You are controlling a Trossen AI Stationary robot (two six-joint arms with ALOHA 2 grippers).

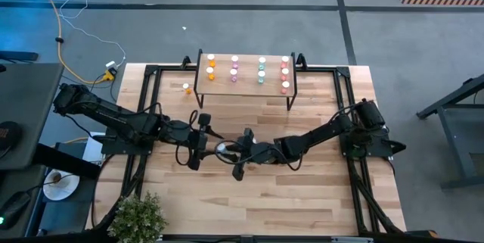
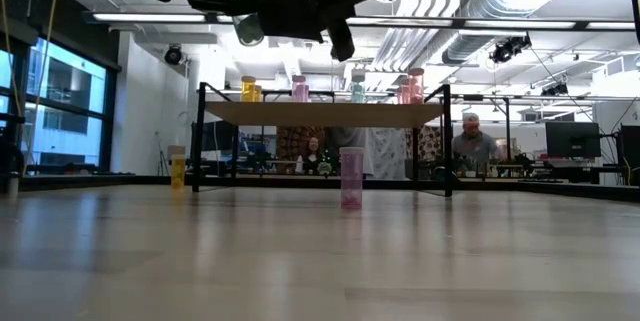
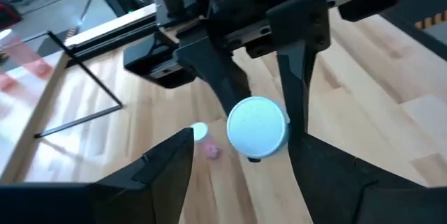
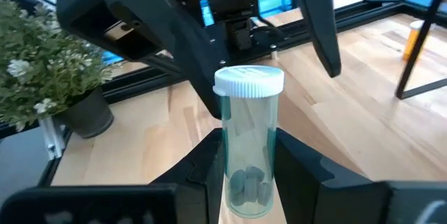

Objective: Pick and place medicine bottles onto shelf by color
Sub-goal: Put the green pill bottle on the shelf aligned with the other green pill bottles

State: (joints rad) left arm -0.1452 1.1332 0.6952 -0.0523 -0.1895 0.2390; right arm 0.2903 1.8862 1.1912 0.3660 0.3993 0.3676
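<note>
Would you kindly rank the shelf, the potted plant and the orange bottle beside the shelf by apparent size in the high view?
1. Shelf, largest.
2. Potted plant, clearly smaller.
3. Orange bottle, tiny by comparison.

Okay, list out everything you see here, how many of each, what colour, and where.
Shelf: one, light wood, table's far edge.
Shelved bottles: several, in orange, pink, teal and red columns.
Orange bottle: one, on the table left of the shelf.
Pink bottle: one, upright on the table before the shelf.
Held bottle: one, teal-tinted, white cap.
Plant: one, green, near-left corner.
Right gripper: clamps the held bottle.
Left gripper: open beside its cap.
</note>
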